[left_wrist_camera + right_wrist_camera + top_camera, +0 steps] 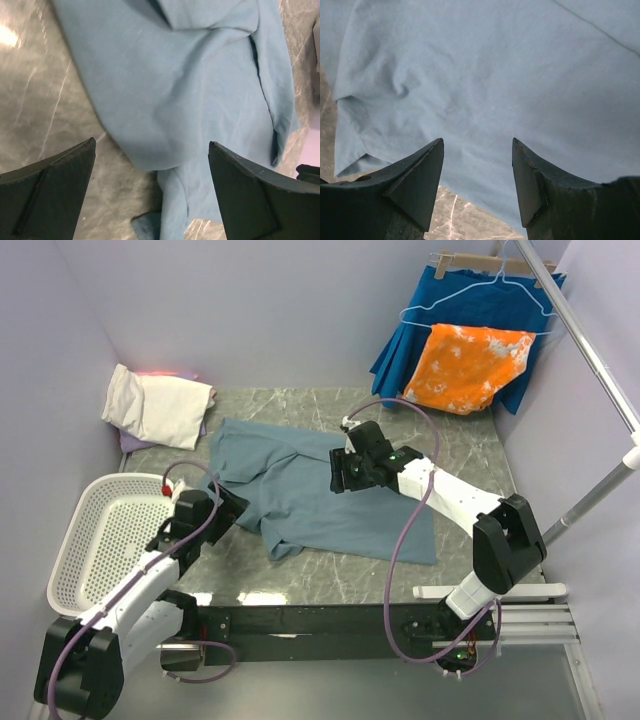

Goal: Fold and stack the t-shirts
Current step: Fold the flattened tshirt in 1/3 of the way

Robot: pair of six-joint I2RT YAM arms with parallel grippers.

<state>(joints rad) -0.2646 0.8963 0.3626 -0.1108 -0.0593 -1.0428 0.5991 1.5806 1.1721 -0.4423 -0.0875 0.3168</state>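
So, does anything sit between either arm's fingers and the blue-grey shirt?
Nothing visible does. The left fingers and right fingers stand open over the shirt, with no other thing between.

Three t-shirts lie on one bench (470, 445): one blue-grey t-shirt (330, 502), one cream-white t-shirt (160, 406), one lavender t-shirt (132, 444), partly hidden. One white basket (72, 532). Two tools: left tool (152, 149), right tool (477, 145). One orange-and-white cloth (470, 365), one royal-blue garment (400, 348).
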